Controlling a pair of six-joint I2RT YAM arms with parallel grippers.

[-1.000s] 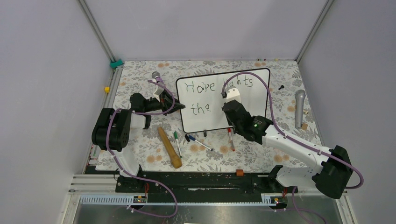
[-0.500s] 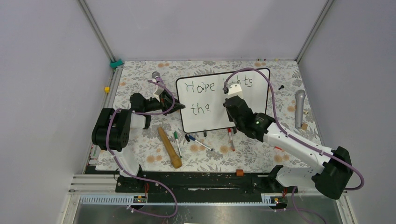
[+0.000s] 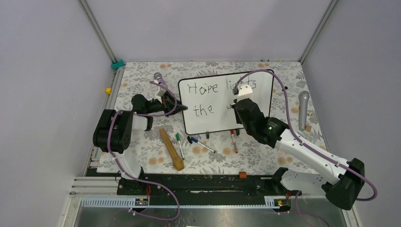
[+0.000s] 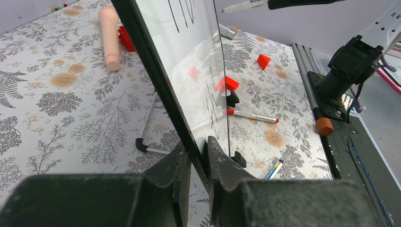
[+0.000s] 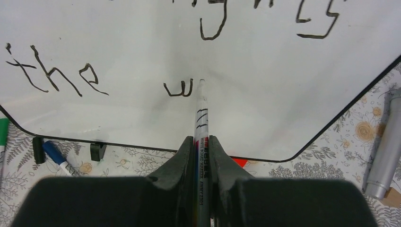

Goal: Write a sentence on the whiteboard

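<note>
The large glossy white whiteboard with a thin black frame point(image 3: 210, 124) stands propped in the upper centre of the overhead frame, on the floral-patterned surface point(image 3: 146, 156). The left fingers point(image 4: 172, 165) are closed on its black edge at the board's left side, steadying it. The right fingers point(image 5: 187, 151) are clamped around a thin white whiteboard marker with a printed barrel point(image 5: 201, 118). Its tip is lifted clear of the board, just right of a fresh "w" at the centre of the right wrist frame.

The dark handwritten sentence point(image 3: 203, 87) reads "Hope lights" on the upper line and "the w" below. By my judgement most of the writing is done. The last word is only begun, and its remaining letters are left.
</note>
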